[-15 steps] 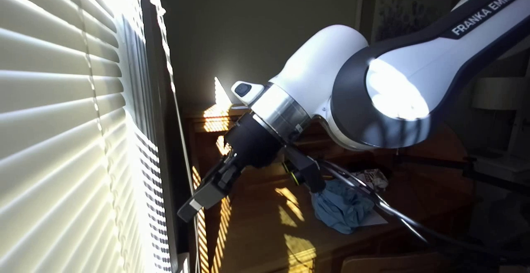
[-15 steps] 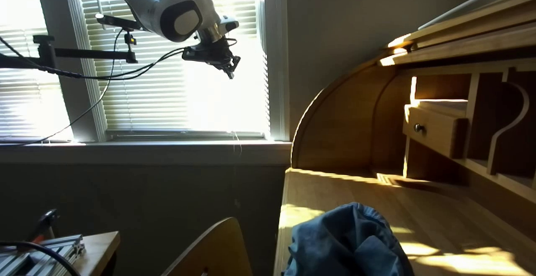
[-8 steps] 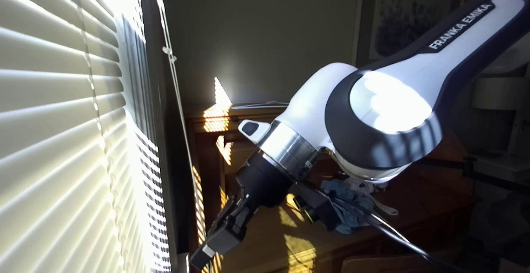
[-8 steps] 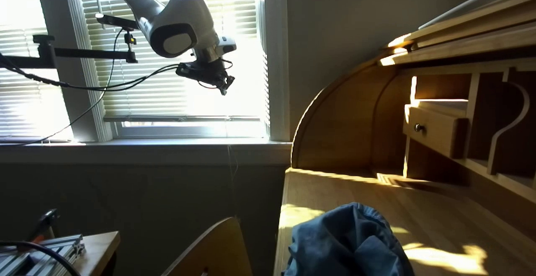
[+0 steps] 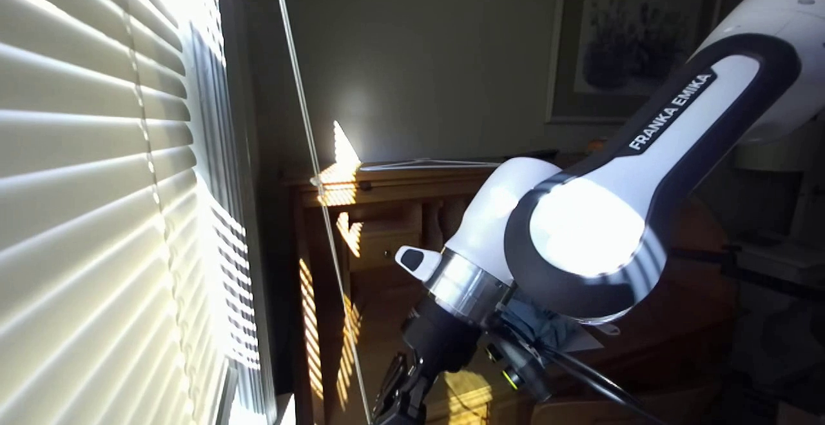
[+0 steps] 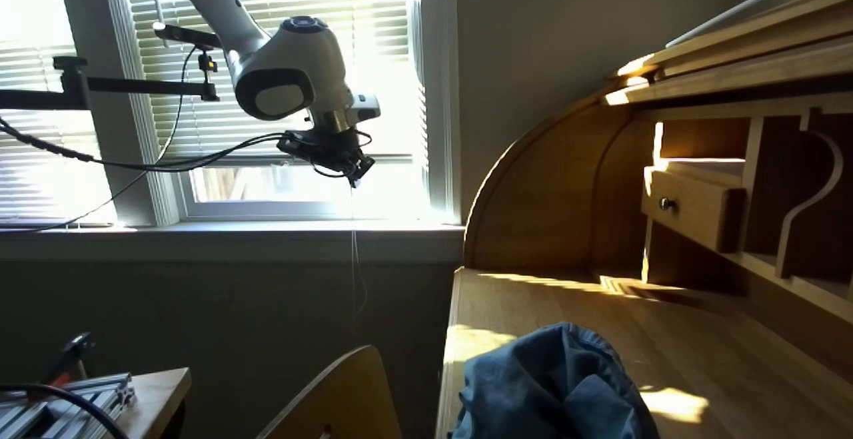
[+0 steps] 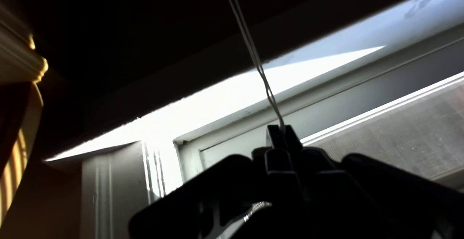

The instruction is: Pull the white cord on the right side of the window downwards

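Wrist view: closed to a sliver at the jaws, tip all but against tip, with the thin white cord (image 7: 261,70) pinched between. From there, running as two fine, smooth strands to the top edge, crossing each other just short of the tips. Black and blocky at the jaws, with angular linkages spread to either side. Beyond, a smooth pale sill (image 7: 224,97), half in glare, half in shade.

In an exterior view: straight as a ruled line along the cord, slanting from the top edge down beside the jaws, with the tips cropped by the lower edge. Above them, glossy white shell and black trim on the arm (image 5: 486,218), plus a shiny metal collar (image 5: 467,286) at its end. Off to the side, overlapping cream slats in the blind (image 5: 84,218), broad, slightly curved and glowing along the edges.

In an exterior view: slack strands of the same cord below the jaws, dangling past the sill against a dark wall (image 6: 200,299). Behind, bright glass in the pale-framed window (image 6: 266,186), showing beneath the blind. Nearby, grained wood on the desk (image 6: 533,302), bearing crumpled blue cloth (image 6: 556,386).
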